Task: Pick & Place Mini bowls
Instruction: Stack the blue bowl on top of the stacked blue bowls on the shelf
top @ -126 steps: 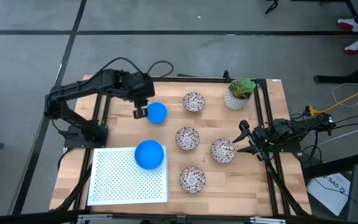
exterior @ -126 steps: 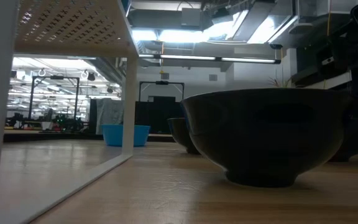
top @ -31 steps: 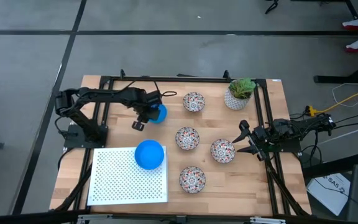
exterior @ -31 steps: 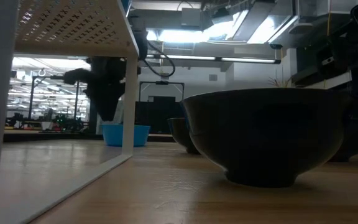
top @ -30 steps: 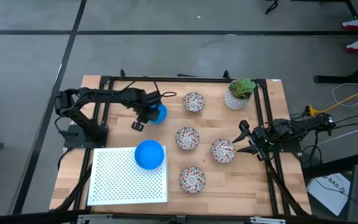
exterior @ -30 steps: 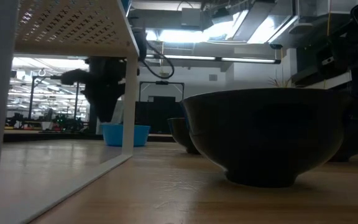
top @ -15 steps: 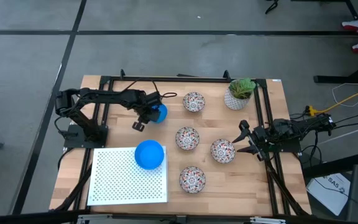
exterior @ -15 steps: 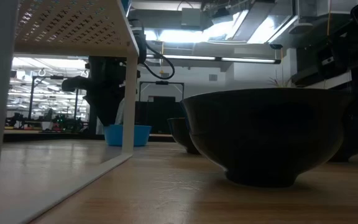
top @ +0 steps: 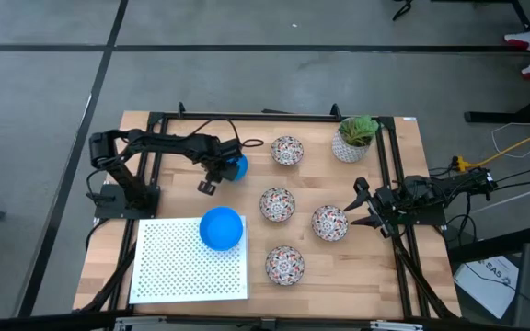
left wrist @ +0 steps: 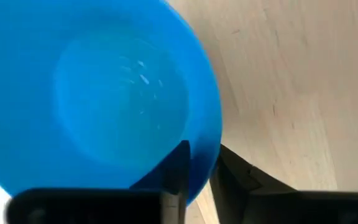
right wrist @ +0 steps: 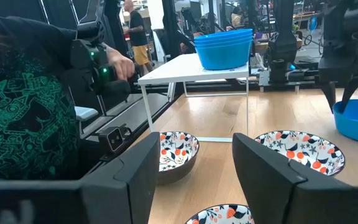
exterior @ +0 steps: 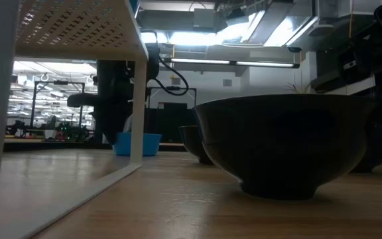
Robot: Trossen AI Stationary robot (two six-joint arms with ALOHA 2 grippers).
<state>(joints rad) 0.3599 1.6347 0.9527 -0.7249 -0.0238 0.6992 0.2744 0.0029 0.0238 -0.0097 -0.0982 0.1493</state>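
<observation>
A: Where is the left tool (top: 216, 172)?
B: At the far left part of the wooden surface (top: 385, 276), on the rim of a single blue mini bowl (top: 235, 166). The left wrist view shows one finger (left wrist: 178, 169) inside the bowl wall and the other outside, straddling the rim. Whether they already pinch it I cannot tell.

A: Is that bowl off the surface?
B: In the low view it appears to sit on the wood, with the dark arm standing over it.

A: And the other blue ones?
B: A stack of blue mini bowls (top: 221, 227) sits on the white perforated shelf (top: 187, 267), at its far right corner.

A: The patterned bowls?
B: Four floral mini bowls stand separately on the wood: one at the far side (top: 287, 150) near the potted plant (top: 353, 137), one in the middle (top: 277, 203), one on the right (top: 329, 222), one at the near edge (top: 284, 265).

A: The right tool (top: 361, 206)?
B: Its fingers are spread apart and hold nothing; it waits just beside the right-hand floral bowl. Its wrist view also shows a person in a dark green-printed shirt (right wrist: 23, 99) beyond the surface.
</observation>
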